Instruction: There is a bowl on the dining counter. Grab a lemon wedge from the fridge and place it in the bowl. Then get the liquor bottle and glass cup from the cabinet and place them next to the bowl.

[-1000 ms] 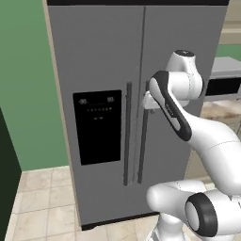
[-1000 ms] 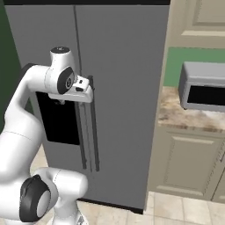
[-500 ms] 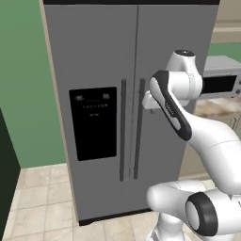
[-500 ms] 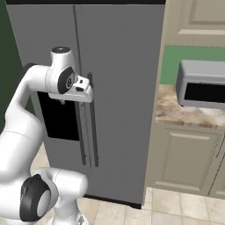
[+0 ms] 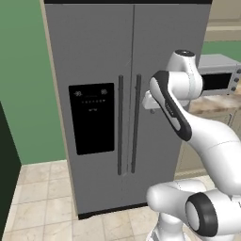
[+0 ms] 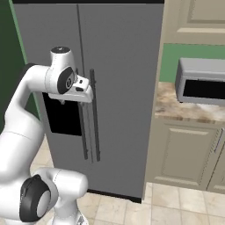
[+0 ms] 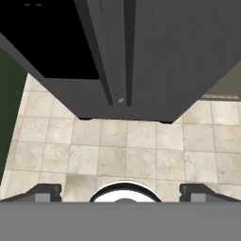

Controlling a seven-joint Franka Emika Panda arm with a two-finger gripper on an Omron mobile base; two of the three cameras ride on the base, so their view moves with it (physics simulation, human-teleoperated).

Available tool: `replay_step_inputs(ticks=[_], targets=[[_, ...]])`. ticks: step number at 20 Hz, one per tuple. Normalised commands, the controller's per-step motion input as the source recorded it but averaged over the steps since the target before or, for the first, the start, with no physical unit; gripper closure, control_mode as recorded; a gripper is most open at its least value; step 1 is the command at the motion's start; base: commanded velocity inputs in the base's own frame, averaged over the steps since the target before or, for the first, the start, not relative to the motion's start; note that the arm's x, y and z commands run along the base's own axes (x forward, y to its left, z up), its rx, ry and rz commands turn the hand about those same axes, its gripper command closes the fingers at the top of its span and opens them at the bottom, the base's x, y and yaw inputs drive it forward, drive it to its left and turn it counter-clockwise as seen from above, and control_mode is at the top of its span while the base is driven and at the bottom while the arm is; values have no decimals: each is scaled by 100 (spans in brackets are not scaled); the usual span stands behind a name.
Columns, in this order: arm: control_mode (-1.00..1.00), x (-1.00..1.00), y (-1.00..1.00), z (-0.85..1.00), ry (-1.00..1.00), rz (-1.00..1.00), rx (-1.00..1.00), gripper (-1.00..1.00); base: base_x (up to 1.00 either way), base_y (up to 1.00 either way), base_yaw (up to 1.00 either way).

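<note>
The fridge (image 5: 127, 103) stands shut, both doors closed, its two long vertical handles (image 5: 128, 124) side by side at the centre seam. The hand (image 5: 147, 100) hangs just right of them at upper-handle height, fingers spread wide and empty — the right handle is nearer (lemon wedge presumably inside, unseen).
</note>
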Motion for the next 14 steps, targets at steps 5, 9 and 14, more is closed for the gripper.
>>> replay_step_inputs(ticks=[5, 9, 14], targets=[[-100, 0, 0, 0, 0, 0, 0, -100, -2, -1, 0], [-100, 19, -6, -1, 0, 0, 0, -100, 0, 0, 0], [-100, 66, -10, -3, 3, -4, 0, -100, 0, 0, 0]])
